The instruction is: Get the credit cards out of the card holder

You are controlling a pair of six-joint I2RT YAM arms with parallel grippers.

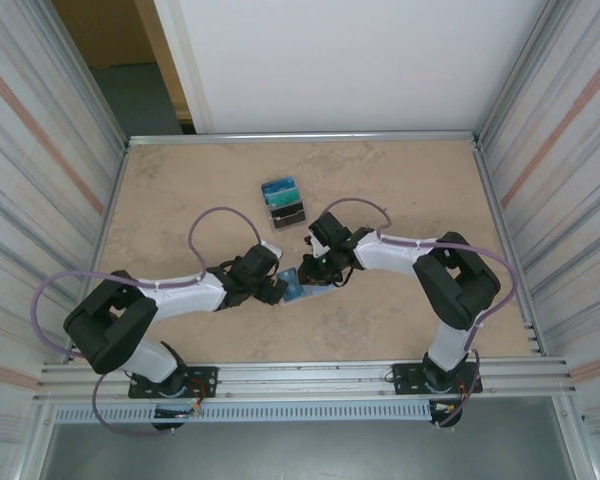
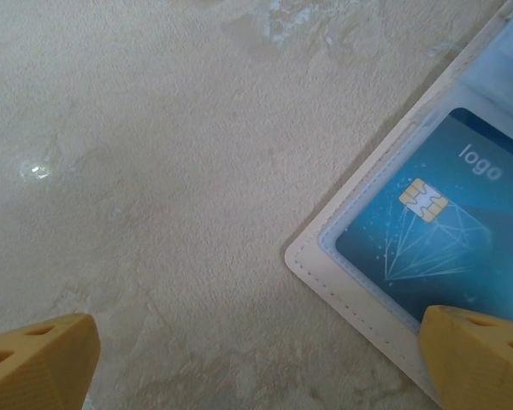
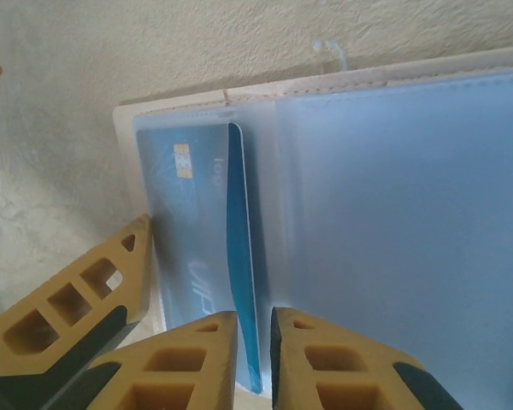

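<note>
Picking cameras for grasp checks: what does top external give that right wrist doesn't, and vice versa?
Top external: a clear plastic case of cards standing in rows, farther back on the table, well clear of the card holder.
Right wrist: the right gripper close up, jaws nearly shut on the edge of a blue card coming out of the pale-blue sleeve; its chip is legible.
Shared: card holder, right gripper, left gripper beside it.
</note>
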